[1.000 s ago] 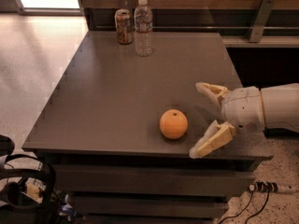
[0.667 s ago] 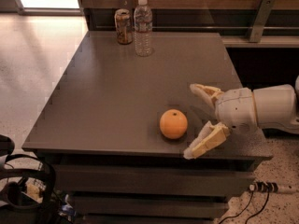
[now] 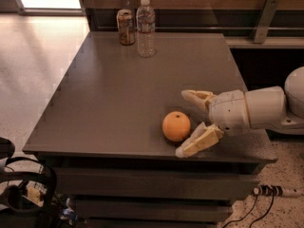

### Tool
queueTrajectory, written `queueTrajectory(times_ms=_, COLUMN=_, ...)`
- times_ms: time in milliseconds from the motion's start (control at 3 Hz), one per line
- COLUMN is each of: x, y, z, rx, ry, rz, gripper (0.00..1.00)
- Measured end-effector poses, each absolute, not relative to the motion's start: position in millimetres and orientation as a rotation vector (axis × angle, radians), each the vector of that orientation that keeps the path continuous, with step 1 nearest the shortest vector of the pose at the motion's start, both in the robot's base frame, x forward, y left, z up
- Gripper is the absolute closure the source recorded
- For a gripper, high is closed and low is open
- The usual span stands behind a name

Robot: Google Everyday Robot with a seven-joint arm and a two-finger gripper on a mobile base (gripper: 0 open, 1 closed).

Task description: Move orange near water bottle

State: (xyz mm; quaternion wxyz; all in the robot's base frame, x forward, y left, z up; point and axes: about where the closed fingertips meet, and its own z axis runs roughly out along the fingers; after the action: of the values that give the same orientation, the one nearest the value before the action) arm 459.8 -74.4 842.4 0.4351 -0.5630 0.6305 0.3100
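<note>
The orange [image 3: 176, 126] sits on the dark grey table [image 3: 118, 94] near its front edge, right of centre. My gripper [image 3: 186, 121] comes in from the right, low over the table, and is open. One finger [image 3: 195, 98] lies behind the orange and the other finger [image 3: 198, 141] in front of it; the orange is at the mouth of the fingers, apart from them. The clear water bottle [image 3: 145, 28] with a white cap stands upright at the table's far edge, well away from the orange.
A brown-orange drink can [image 3: 126, 26] stands just left of the bottle. A dark shelf with a metal bracket [image 3: 263, 13] runs along the back right. Cables and dark gear [image 3: 23, 194] lie on the floor at the lower left.
My gripper has moved left toward the orange, so its open fingers now reach around the orange's right side. The orange, bottle and can have not moved.
</note>
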Motion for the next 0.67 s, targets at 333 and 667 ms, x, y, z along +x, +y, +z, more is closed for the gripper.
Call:
queueTrajectory(times_ms=333, x=459.5, y=-70.9, z=842.6, rx=-1.408, ry=1.566, rz=0.776, gripper=0.44)
queueTrajectory(times_ms=667, x=458.8, y=-68.4, z=843.2, rx=-1.413, ry=1.562, rz=0.778, gripper=0.75)
